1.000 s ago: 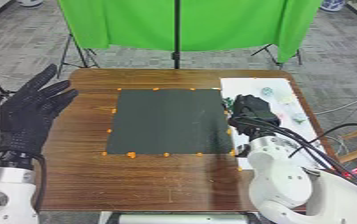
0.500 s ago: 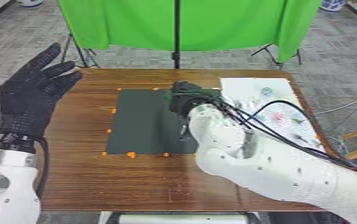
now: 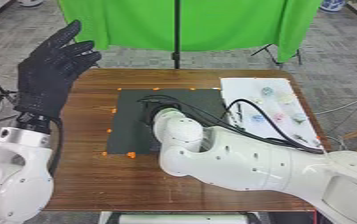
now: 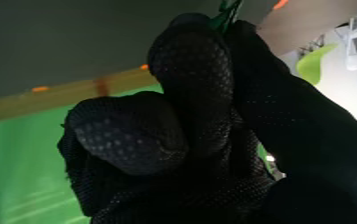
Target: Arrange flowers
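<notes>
Over the dark mat [image 3: 132, 137], my right hand [image 3: 154, 111] is largely hidden by its own arm and cables in the head view. In the right wrist view, the thumb and finger of that hand [image 4: 197, 75] pinch a green stem [image 4: 227, 14]; its far part is out of sight. Several small flowers lie on the white sheet, among them a blue one [image 3: 258, 118], a pink one [image 3: 278, 117] and a pale one [image 3: 286, 98]. My left hand [image 3: 52, 75] is open, raised beyond the table's left edge, holding nothing.
The white sheet [image 3: 245, 84] lies along the right side of the brown table [image 3: 90, 185]. Orange marks [image 3: 131, 155] surround the mat. A green cloth [image 3: 130, 25] hangs from a stand behind the table. My right arm and its cables cross the table's right half.
My right hand has moved left from the white sheet to over the dark mat, uncovering flowers on the sheet. My left hand has shifted forward and slightly right, still open.
</notes>
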Tool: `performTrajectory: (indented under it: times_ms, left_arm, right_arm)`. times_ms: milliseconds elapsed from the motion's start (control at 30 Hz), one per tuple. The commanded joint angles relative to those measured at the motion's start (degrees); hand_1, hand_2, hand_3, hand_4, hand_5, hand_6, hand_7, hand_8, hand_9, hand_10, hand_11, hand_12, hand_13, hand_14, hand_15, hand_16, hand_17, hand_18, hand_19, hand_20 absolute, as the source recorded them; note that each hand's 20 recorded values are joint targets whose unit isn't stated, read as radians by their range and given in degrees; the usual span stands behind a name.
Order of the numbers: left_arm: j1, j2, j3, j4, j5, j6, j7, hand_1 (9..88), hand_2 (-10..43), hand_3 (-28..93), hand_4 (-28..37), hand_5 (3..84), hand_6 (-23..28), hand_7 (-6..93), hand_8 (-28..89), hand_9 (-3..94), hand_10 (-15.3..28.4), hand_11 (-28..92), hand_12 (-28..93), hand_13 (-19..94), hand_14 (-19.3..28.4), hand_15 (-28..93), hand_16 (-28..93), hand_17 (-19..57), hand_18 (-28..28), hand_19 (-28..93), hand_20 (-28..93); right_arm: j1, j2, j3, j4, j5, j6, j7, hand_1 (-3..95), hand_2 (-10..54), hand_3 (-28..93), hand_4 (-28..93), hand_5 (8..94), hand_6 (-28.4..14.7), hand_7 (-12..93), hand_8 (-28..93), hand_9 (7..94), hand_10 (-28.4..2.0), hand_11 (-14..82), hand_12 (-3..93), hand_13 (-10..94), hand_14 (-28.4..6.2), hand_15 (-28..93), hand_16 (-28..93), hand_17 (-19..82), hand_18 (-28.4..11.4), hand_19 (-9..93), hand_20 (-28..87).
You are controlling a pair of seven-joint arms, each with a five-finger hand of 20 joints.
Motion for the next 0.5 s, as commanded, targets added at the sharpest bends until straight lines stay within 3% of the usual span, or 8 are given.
performTrajectory:
  times_ms: [33, 167, 300, 367, 433, 467, 500]
  left_arm:
    - [-2.8, 1.02, 1.68, 0.8, -0.5, -1.27, 0.79, 20.8, 7.3, 78, -28.3, 33.2, 7.2, 11.1, -8, 30.6, 18.7, 26, 11, 24, 25.7, 47, -8, -8.8, 21.0, 51, 8]
    - [-5.55, 0.51, 3.53, 1.91, -0.34, -2.57, -0.51, 20.8, 7.3, 78, -28.3, 33.2, 7.3, 11.1, -8, 30.7, 18.7, 26, 11, 23, 25.8, 47, -8, -8.8, 21.0, 51, 8]
    - [-7.52, -0.33, 5.4, 2.5, 0.01, -3.84, -1.09, 20.8, 7.3, 78, -28.3, 33.3, 7.3, 11.0, -8, 30.7, 18.7, 26, 11, 23, 25.8, 47, -8, -8.8, 21.0, 52, 8]
    - [-6.55, -0.44, 5.11, 2.32, 0.28, -4.4, -1.4, 20.8, 7.3, 78, -28.3, 33.2, 7.3, 11.1, -8, 30.7, 18.7, 26, 11, 23, 25.8, 47, -8, -8.8, 21.0, 52, 8]
    - [-5.26, -1.13, 4.27, 2.08, 0.41, -4.61, -2.71, 20.8, 7.3, 78, -28.3, 33.2, 7.3, 11.1, -8, 30.7, 18.7, 26, 11, 23, 25.8, 47, -8, -8.8, 21.0, 52, 8]
    - [-5.22, -1.08, 4.41, 2.26, 0.27, -4.61, -2.86, 20.8, 7.3, 78, -28.3, 33.2, 7.3, 11.1, -8, 30.7, 18.7, 26, 11, 23, 25.8, 47, -8, -8.8, 21.0, 52, 8]
    - [-5.67, -1.5, 4.66, 2.52, 0.46, -4.89, -3.91, 20.8, 7.3, 78, -28.3, 33.2, 7.3, 11.1, -8, 30.7, 18.7, 26, 11, 23, 25.8, 47, -8, -8.8, 21.0, 52, 8]
  right_arm:
    - [-1.08, -1.47, 0.81, 1.25, 2.46, -2.71, 2.57, 52.2, -6.9, 76, -21, 82.4, -4.9, 32, 23, 92.9, -10.9, 43.2, 21.2, 90, -7.4, 64, 21, 58, -19.3, 93, 51]
    - [-1.71, -1.4, 1.19, 1.17, 4.39, -2.42, 4.12, 52.6, -7.0, 75, -22, 82.5, -4.4, 32, 22, 93.2, -10.2, 43.2, 21.1, 91, -7.0, 64, 21, 58, -19.4, 93, 51]
    - [-2.35, -1.42, 2.0, 0.59, 6.88, -2.51, 4.28, 52.5, -7.3, 73, -24, 82.6, -3.7, 32, 20, 93.6, -9.7, 44.0, 20.8, 91, -6.6, 63, 20, 59, -19.4, 93, 51]
    - [-2.54, -1.4, 1.75, 0.25, 6.66, -2.68, 4.22, 52.2, -7.4, 73, -24, 83.0, -3.5, 31, 19, 93.7, -9.6, 44.5, 20.7, 91, -6.7, 63, 20, 58, -19.7, 93, 51]
    - [-2.62, -1.5, 1.82, 0.14, 7.06, -3.19, 4.03, 52.1, -7.5, 73, -24, 83.4, -3.3, 31, 19, 93.7, -9.5, 44.7, 20.6, 91, -6.9, 63, 20, 58, -19.9, 93, 51]
    - [-2.45, -1.41, 1.54, 0.05, 7.55, -2.76, 4.0, 52.0, -7.5, 73, -24, 83.4, -3.2, 31, 19, 93.7, -9.6, 44.7, 20.5, 91, -7.0, 63, 20, 58, -20.1, 93, 51]
    - [-3.23, -1.43, 2.39, -0.01, 8.36, -2.49, 4.17, 52.0, -7.6, 73, -24, 83.6, -3.3, 31, 18, 93.7, -9.6, 44.7, 20.5, 91, -7.0, 63, 20, 57, -20.2, 93, 51]
